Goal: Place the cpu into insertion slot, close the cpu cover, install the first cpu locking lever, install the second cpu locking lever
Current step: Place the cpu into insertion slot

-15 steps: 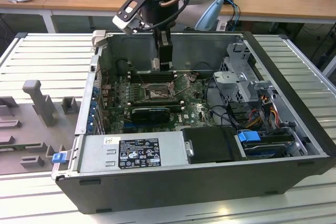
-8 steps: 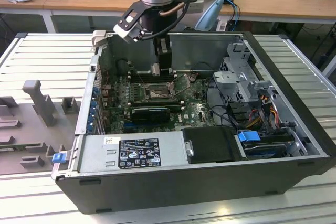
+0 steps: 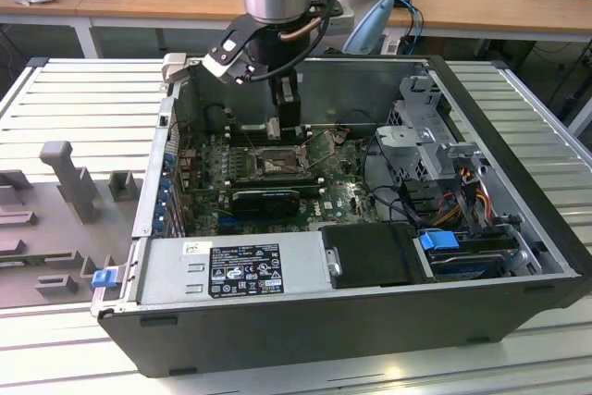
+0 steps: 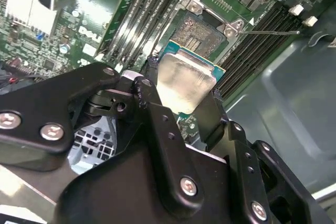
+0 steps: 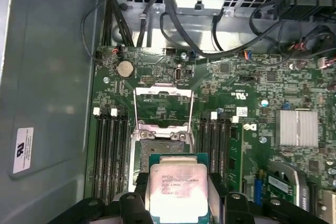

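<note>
On the slatted grey table (image 3: 83, 99) an open computer case (image 3: 370, 312) is laid. The cpu (image 5: 177, 190) is clamped flat, printed metal top upward, by the gripper (image 3: 282, 127) above the insertion slot (image 5: 160, 142); the cpu cover (image 5: 164, 92) is swung open.

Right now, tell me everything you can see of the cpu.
The cpu is a flat square chip. It has a dull silver-grey metal top with faint print, on a thin green board that shows as a rim around it. The pincer grips it by two opposite edges between black fingers, with the metal top facing the wrist cameras. It hangs above the motherboard, close to the open insertion slot, and is not seated in it.
</note>
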`<state>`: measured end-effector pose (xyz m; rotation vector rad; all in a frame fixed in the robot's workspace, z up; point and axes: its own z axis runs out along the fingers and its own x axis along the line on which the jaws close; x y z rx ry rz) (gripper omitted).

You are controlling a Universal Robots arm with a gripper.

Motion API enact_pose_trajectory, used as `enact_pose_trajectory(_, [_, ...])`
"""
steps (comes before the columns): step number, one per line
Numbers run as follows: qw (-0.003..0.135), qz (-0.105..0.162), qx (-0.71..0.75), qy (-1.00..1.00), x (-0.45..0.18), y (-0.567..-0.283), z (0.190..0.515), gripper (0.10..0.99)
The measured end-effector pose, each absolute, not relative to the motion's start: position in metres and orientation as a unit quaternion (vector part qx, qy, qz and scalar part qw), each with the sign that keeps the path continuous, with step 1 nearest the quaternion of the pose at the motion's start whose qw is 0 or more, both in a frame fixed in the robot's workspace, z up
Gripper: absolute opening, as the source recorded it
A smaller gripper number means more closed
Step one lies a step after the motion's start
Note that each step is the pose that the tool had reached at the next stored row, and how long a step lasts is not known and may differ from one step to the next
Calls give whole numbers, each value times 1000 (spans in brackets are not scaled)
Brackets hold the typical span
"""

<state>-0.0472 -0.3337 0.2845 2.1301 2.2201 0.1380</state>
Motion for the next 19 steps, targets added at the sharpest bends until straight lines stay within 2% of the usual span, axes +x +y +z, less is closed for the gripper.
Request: enact_pose_trajectory(19, [32,44,701,711,-47,-326,244,525])
